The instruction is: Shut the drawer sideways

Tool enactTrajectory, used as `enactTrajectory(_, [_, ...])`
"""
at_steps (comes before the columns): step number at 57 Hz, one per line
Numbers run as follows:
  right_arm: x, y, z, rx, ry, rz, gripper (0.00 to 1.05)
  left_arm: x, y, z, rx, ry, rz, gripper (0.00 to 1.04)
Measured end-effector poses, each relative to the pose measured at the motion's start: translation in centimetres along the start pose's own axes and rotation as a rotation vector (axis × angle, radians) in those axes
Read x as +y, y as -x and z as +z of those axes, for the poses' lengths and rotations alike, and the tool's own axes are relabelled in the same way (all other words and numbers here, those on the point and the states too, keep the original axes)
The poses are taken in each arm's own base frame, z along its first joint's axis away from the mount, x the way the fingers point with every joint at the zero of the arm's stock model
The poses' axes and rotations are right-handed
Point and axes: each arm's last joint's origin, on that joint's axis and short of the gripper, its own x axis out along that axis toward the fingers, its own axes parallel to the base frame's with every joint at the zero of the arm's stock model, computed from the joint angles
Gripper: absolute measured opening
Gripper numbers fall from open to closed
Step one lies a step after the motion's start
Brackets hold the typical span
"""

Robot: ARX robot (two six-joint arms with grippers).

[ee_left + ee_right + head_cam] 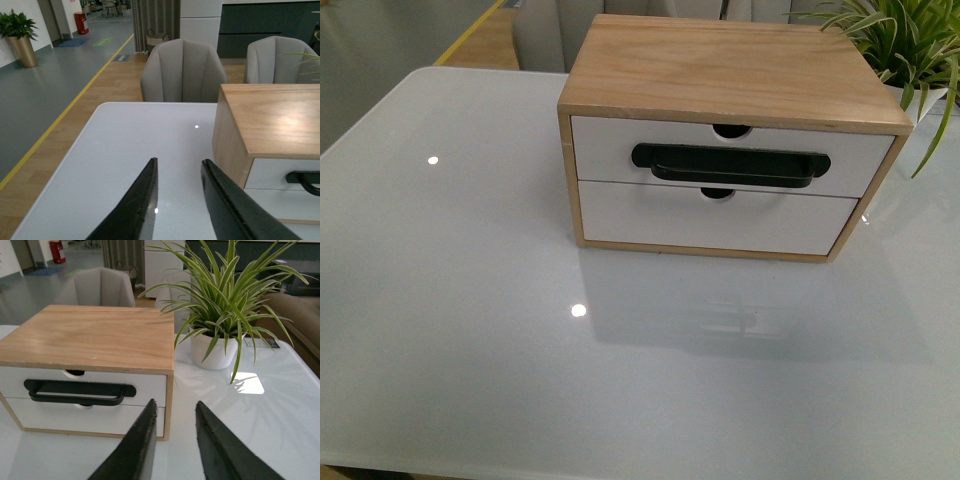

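A wooden cabinet [720, 65] stands at the back of the white table [470, 330]. Its upper drawer [610, 150] has a white front, a long black bar handle [730, 167] and a half-round notch in the top edge; the front sits about flush with the frame. The same drawer [150, 382] shows in the right wrist view, and its end [272, 172] in the left wrist view. My left gripper [179, 162] hovers open over the table left of the cabinet. My right gripper [175, 404] is open near the cabinet's right front corner. Neither arm shows in the front view.
A plain white drawer front [710, 220] without a handle lies below the handled one. A potted spider plant [220, 305] stands on the table right of the cabinet. Grey chairs [182, 70] stand behind the table's far edge.
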Motion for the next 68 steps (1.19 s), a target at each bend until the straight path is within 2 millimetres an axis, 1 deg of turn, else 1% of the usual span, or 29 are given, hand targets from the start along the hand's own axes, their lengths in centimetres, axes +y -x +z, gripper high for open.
enactTrajectory(4, [-0.3,0.6,-0.2,-0.001,-0.008,-0.003,0.11,0.7,0.9,-0.3,-0.004,0.002,0.009,0.12])
enactTrajectory(6, [-0.5,1.0,-0.4,0.000,-0.008,-0.006,0.02,1.1,1.6,-0.6,-0.005,0.003,0.007,0.02])
enactTrajectory(11, [-0.8,1.6,-0.5,0.001,-0.014,-0.005,0.02,1.6,2.4,-1.1,-0.002,0.007,0.005,0.02])
enactTrajectory(14, [-1.2,2.0,-0.9,-0.016,-0.015,0.019,0.02,2.0,3.1,-1.4,0.000,0.007,0.006,0.02])
enactTrajectory(19, [-1.9,2.5,-1.5,0.000,-0.016,-0.009,0.02,2.4,3.9,-1.7,-0.001,0.007,0.007,0.02])
enactTrajectory(29, [-1.9,3.3,-1.1,-0.020,-0.017,-0.007,0.02,3.0,5.3,-2.2,-0.002,0.008,0.000,0.02])
enactTrajectory(32, [-1.9,3.6,-1.0,-0.022,-0.017,-0.006,0.02,3.7,5.7,-2.4,-0.001,0.009,-0.007,0.02])
enactTrajectory(39, [-1.9,4.2,-0.8,-0.027,-0.017,-0.007,0.02,4.0,6.5,-3.3,-0.004,0.009,0.007,0.02])
enactTrajectory(68, [-1.9,5.7,-0.7,-0.032,-0.017,-0.007,0.02,4.0,8.6,-2.7,-0.026,0.009,0.010,0.02])
